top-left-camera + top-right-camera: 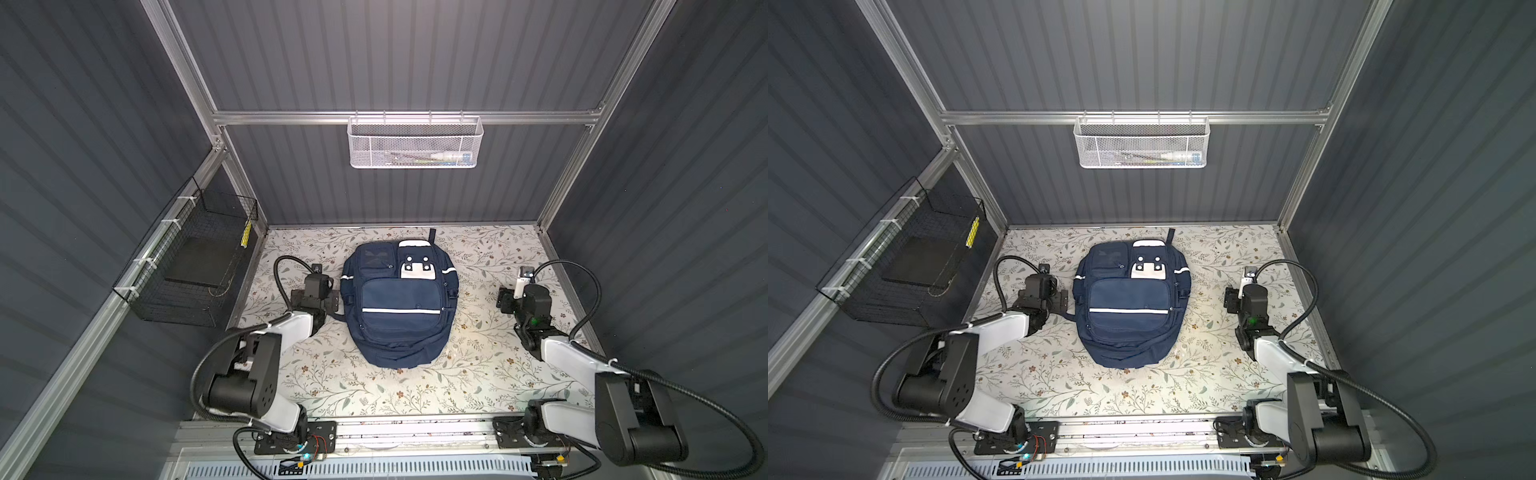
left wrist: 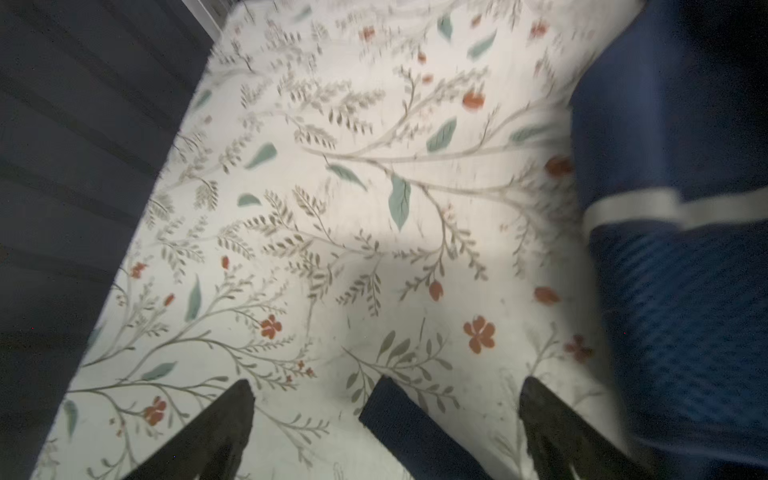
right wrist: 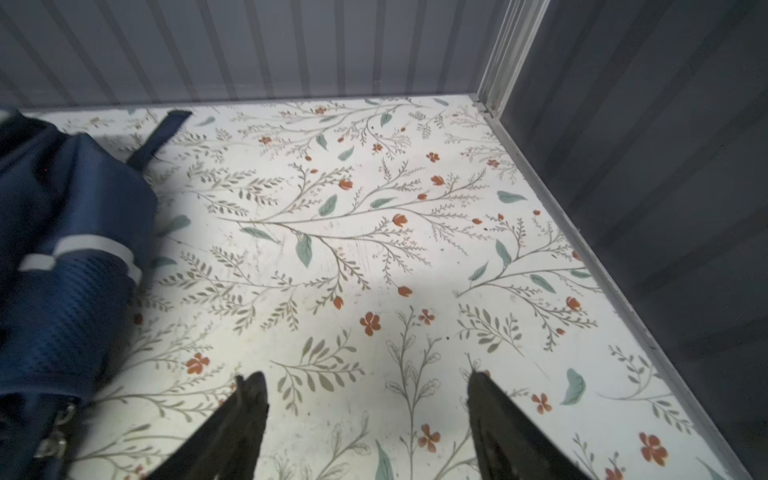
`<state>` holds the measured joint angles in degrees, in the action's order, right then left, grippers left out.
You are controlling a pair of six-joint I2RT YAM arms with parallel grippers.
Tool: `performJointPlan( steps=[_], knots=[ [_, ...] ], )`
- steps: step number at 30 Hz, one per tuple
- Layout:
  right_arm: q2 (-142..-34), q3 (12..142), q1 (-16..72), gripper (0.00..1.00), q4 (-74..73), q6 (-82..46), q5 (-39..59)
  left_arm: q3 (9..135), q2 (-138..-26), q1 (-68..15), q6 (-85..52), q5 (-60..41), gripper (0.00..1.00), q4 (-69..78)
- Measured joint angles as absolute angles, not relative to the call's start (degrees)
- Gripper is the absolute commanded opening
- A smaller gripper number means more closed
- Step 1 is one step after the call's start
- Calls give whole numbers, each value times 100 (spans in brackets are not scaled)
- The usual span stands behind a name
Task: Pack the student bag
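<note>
The cream floral-printed tabletop (image 1: 374,395) carries the student bag (image 1: 399,307), a large navy blue fabric backpack with white stripe trim and a white buckled flap patch. It lies flat in the middle, front up, and as far as both top views show every pocket looks closed. The left gripper (image 2: 386,384) sits low just beside the bag's left flank, fingers spread wide and pinching nothing. A flat navy blue webbing strap (image 2: 399,419) from the bag lies right between those fingers. That is the first risk: if the arm swings or lifts from here, the strap could catch on a finger and drag or twist the soft bag. The right gripper (image 3: 365,377) is also spread and empty, low over the table near the bag's right flank but clearly apart from it, so the bag lies between the two. The fabric looks limp and the surface smooth, so a zipper pulled by one arm alone would probably slide the whole bag rather than open it. Farther off, a black wire basket (image 1: 195,266) on the left wall holds a dark flat item. A white mesh basket (image 1: 415,143) on the back rail holds small things I cannot identify. Fetching from either means a long reach, and an item could drop short.
</note>
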<state>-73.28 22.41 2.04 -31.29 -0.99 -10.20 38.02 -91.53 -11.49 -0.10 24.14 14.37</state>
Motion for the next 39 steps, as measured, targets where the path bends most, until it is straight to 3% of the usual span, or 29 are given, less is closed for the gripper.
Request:
performJointPlan(
  steps=[5, 8, 15, 21, 39],
  knots=[
    [-8213, 1649, 8, 78, -4899, -75, -733, 3752, -9727, -467, 14, 1662, 100, 2519],
    [-8390, 1586, -8, 87, -5057, -108, -661, 3765, -9824, -86, -19, 1238, 100, 2862],
    [-8374, 1743, -174, 94, -5457, -255, -620, 3730, -9839, -130, -14, 672, 100, 3317],
    [-8374, 1743, -174, 98, -5494, -270, -620, 2617, -9848, -209, -10, 672, 100, 4541],
    [-8374, 1787, -266, 99, -5483, -303, -508, 2668, -9880, -305, 45, 766, 100, 5028]
  ],
)
